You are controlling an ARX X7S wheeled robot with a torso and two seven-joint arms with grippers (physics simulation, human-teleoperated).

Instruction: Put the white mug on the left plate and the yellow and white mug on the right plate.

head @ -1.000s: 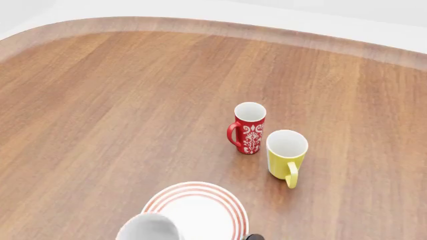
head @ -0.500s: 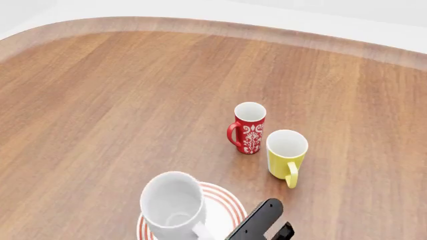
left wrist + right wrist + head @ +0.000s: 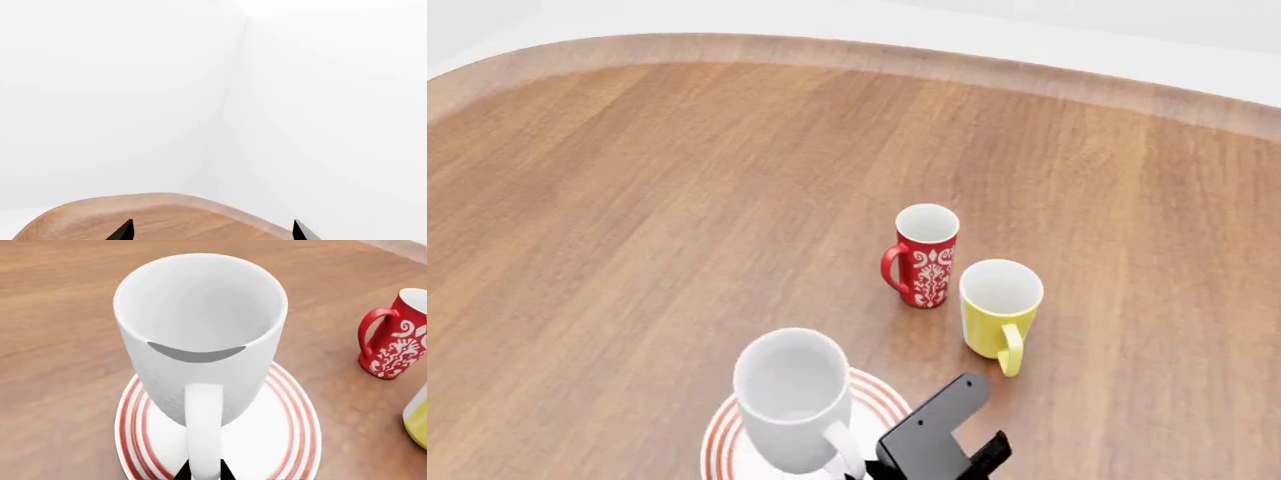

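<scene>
White mug (image 3: 200, 340) handle pinched by right gripper (image 3: 202, 471) (over plate (image 3: 293, 440)).

The head view looks down over the table (image 3: 627, 200); the right wrist view sits close behind the white mug (image 3: 200, 340), shared by both; the left wrist view faces white walls past the table's edge.

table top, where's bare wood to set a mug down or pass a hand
Bare wood covers the table from the far curved edge down to the plate, and to the right of the yellow mug. It is crowded where the red mug nearly touches the yellow mug, and at the plate under the white mug and right gripper.
</scene>
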